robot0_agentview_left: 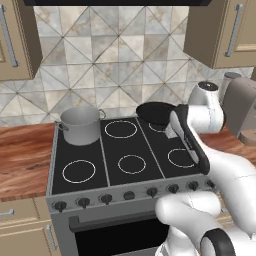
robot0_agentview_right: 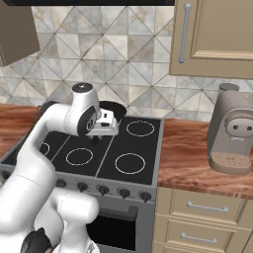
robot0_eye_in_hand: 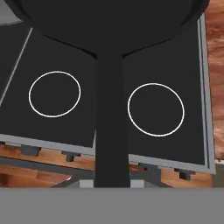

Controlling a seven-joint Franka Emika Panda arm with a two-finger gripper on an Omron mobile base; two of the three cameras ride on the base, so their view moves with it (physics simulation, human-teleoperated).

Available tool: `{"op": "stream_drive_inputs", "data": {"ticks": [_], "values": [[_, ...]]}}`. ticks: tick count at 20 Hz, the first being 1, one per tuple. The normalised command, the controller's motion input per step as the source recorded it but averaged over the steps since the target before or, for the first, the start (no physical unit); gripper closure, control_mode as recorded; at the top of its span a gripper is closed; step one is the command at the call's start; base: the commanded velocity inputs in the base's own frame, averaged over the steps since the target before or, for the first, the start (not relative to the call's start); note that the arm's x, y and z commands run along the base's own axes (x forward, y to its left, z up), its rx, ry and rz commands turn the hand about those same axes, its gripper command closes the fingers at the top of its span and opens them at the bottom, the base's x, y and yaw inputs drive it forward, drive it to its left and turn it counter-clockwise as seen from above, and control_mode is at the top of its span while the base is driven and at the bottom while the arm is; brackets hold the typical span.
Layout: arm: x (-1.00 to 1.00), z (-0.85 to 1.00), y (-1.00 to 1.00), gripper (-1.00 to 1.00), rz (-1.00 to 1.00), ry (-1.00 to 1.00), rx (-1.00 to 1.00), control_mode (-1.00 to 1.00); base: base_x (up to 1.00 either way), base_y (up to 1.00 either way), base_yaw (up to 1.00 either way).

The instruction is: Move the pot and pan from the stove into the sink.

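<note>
Only from the left base view is the pot (robot0_agentview_left: 80, 125) seen whole, on the stove's (robot0_agentview_left: 131, 150) back-left burner. Hand view: the pan (robot0_eye_in_hand: 111, 26) is lifted above the cooktop, its handle clenched by the gripper (robot0_agentview_right: 107, 127). Arm is bent over the stove.

The grey steel stove with black glass cooktop (robot0_agentview_left: 131, 150) stands between two stretches of reddish-brown wooden counter (robot0_agentview_left: 22, 155), and white burner rings mark its surface. A grey cylindrical metal pot with small loop handles (robot0_agentview_left: 80, 125) sits on the rear left burner. On the right-hand counter stands a taupe coffee machine (robot0_agentview_right: 231, 129).
</note>
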Motion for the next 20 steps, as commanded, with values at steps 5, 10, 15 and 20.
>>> {"op": "stream_drive_inputs", "data": {"ticks": [5, 10, 15, 20], "values": [[-1.00, 0.00, -0.08, 1.00, 0.11, -0.01, 0.00, -1.00, 0.00, 0.00, 0.00], [-1.00, 0.00, -0.01, 1.00, 0.15, 0.00, -0.01, -1.00, 0.00, 0.00, 0.00], [-0.96, 0.00, 0.00, 1.00, 0.16, -0.02, -0.01, -1.00, 0.00, 0.00, 0.00], [-0.56, 0.06, 0.09, 1.00, 0.05, -0.34, -0.04, -1.00, 0.00, 0.00, 0.00]]}}
